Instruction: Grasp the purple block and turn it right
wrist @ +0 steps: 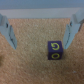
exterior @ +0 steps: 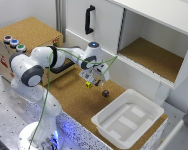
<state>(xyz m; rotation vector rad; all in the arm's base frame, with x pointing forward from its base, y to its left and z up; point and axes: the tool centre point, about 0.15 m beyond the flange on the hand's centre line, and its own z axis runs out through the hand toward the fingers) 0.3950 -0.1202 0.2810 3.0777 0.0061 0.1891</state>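
Off to the exterior view's right of my claw (exterior: 97,80) sits the big white plastic bin (exterior: 128,120) on the brown cork tabletop (exterior: 74,97), well apart from me. My fingers (wrist: 74,27) stand spread wide, holding nothing. The tiny dark purple block (exterior: 105,93) lies on the cork below and between them, untouched. The equally tiny bright yellow block (exterior: 87,85) rests just beside my claw.

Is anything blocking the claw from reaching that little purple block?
Nothing visible does. In the wrist view the purple block sits on bare cork between the open gripper fingers. The yellow block lies off to the side.
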